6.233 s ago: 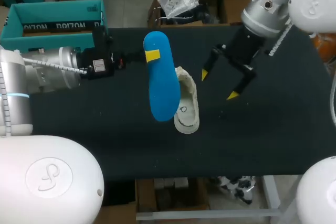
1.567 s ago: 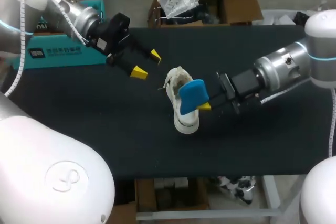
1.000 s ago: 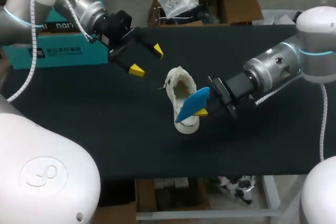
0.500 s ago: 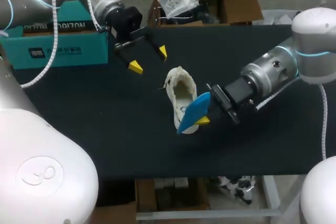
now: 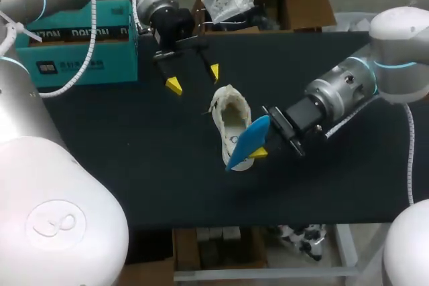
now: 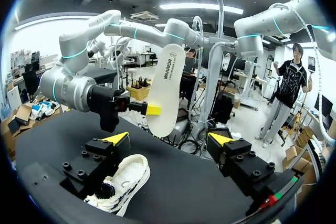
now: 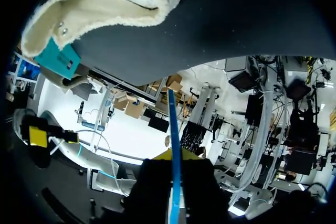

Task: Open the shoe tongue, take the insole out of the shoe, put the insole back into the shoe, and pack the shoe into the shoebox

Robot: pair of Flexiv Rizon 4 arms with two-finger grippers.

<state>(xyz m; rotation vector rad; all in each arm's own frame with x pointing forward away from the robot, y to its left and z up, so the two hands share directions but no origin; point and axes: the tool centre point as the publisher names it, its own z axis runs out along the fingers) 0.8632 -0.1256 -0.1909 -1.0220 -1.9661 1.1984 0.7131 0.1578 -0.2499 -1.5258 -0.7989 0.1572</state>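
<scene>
Right claw (image 5: 260, 147) is clamped on one end of the blue foam insole (image 5: 242, 144), tilted over the heel of the white fabric shoe (image 5: 231, 113) lying on the black bench (image 5: 134, 179). Left claw (image 5: 193, 77) hovers beyond the toe, spread wide and empty. Best to bring the insole's free end to the shoe's mouth and slide it in shallow, left claw steadying the collar

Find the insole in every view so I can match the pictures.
Head view: insole, blue, tilted over the heel end of the shoe, held by the right gripper.
Left wrist view: its pale underside, up beyond the shoe, with the right gripper's yellow tip against it.
Right wrist view: edge-on, a thin blue strip between that gripper's fingers.
Shared landmark: the shoe, seen in all three views.
</scene>
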